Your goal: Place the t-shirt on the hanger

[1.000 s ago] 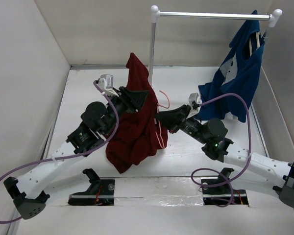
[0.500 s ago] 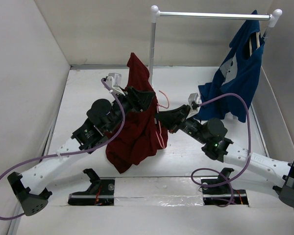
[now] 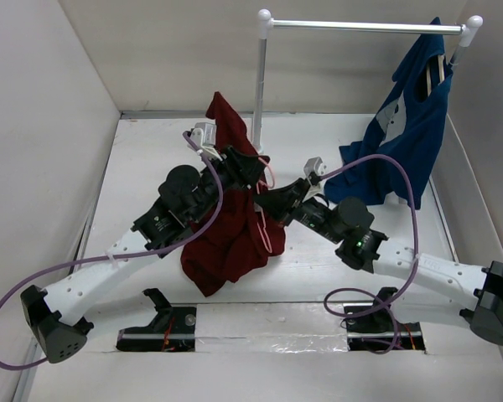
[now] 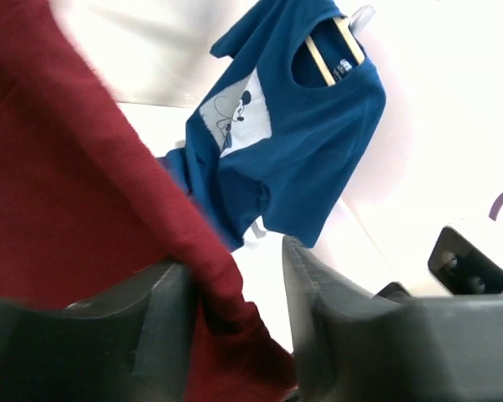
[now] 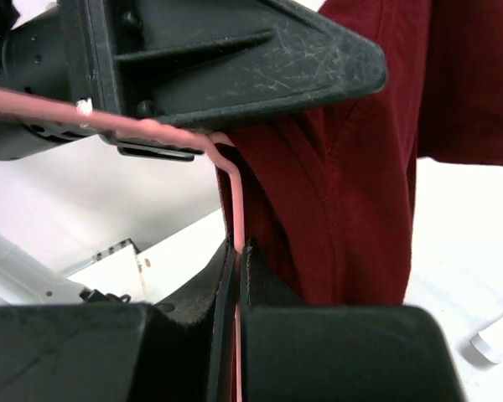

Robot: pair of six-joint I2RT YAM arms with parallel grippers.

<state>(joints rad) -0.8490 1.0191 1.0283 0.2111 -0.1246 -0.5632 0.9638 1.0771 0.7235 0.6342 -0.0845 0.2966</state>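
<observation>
Looking from above, you find the t-shirt (image 3: 230, 239) hanging bunched between the two arms over the table (image 3: 151, 151). Your left gripper (image 4: 235, 276) has its jaws apart, with a fold of maroon cloth lying between them. Your right gripper (image 5: 237, 251) is pinched tight on the pink wire of the hanger (image 5: 235, 205), right against the shirt. The blue garment (image 3: 402, 134) hangs from the rail (image 3: 365, 27) far right.

White table (image 3: 142, 167), rack post (image 3: 259, 79) standing toward its far edge
</observation>
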